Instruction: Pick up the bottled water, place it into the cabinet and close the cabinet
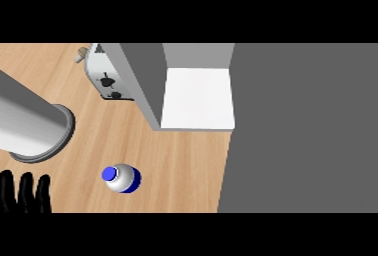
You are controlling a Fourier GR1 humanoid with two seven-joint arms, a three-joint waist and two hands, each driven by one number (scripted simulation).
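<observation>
From the head view, the bottled water (122, 178) stands upright on the wooden tabletop (177, 160), seen from above with its blue cap showing, near the lower middle and free of any grasp. The left hand (25, 192) rests at the lower left edge, fingers straight and up, holding nothing, a little apart from the bottle. The right hand does not show. The cabinet (196, 97) sits beyond the bottle, its white inside shelf exposed, so it appears open. A toaster (107, 77) stands just left of the cabinet, and a large grey cylinder (33, 130) lies at the far left. The pick-up seems not yet begun; next a hand must reach the bottle and curl round it.
</observation>
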